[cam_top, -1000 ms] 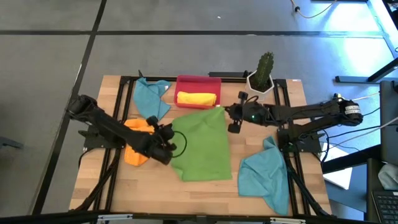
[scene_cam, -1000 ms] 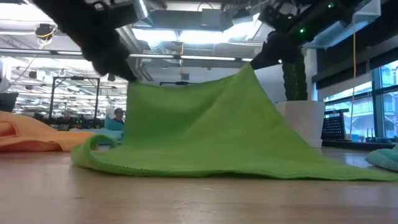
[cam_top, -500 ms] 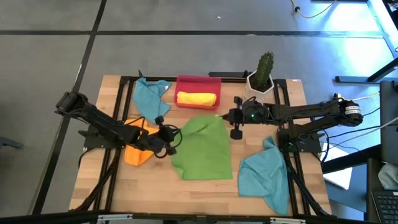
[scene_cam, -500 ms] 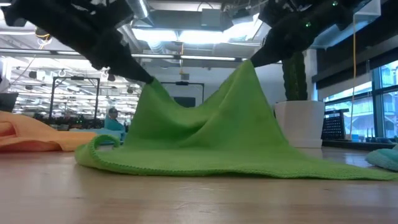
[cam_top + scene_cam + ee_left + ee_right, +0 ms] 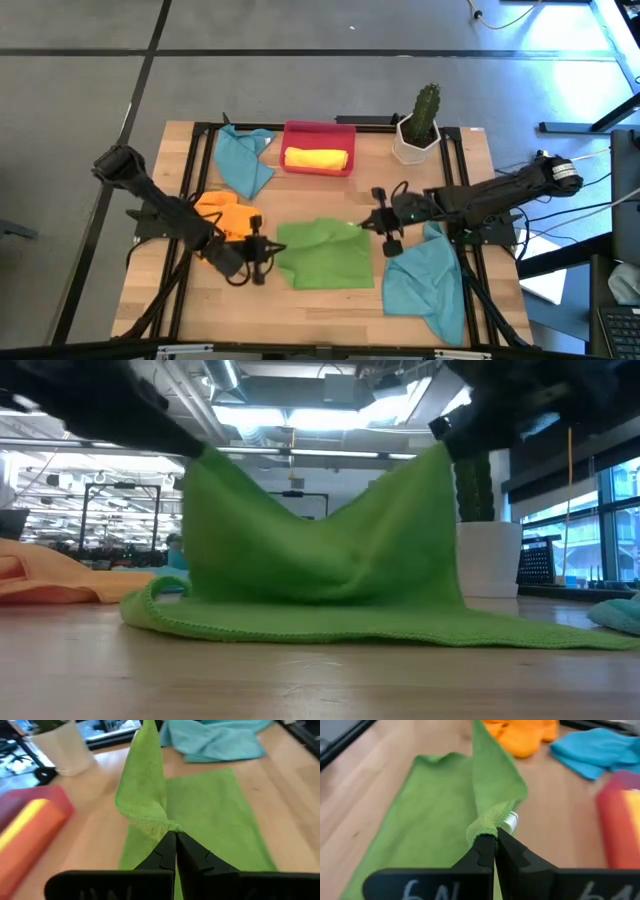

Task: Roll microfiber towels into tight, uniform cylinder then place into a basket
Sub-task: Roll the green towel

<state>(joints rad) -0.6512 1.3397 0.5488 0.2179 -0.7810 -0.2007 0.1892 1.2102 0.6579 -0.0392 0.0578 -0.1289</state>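
Observation:
A green microfiber towel (image 5: 325,258) lies with its near half flat on the table, and its far edge is raised and sags between two held corners (image 5: 320,550). My left gripper (image 5: 266,248) is shut on the left corner and my right gripper (image 5: 374,226) is shut on the right one. The red basket (image 5: 319,130) stands at the far middle with a rolled yellow towel (image 5: 316,158) lying in it. An orange towel (image 5: 226,212) and two teal towels (image 5: 245,160) (image 5: 425,285) lie crumpled on the table. My left gripper pinches the green towel's far-left corner (image 5: 161,826) between its two fingers, coming slanting down from the table's left. The corner is lifted clear and the cloth hangs from it to the table. My right gripper pinches the far-right corner (image 5: 485,826) between its two fingers, slanting down from the table's right. That corner is bunched at the fingertips and lifted clear. The edge between the two corners sags slack.
A white pot with a cactus (image 5: 418,128) stands at the far right, beside the basket. Black frame rails (image 5: 190,180) run along both sides of the table. Bare wood (image 5: 320,315) lies in front of the green towel.
Both grippers have carried the green towel's far corners toward the table's near edge, and my left gripper has turned. The far half has come up and over the near half, which has stayed flat on the table. Both grippers have stayed shut.

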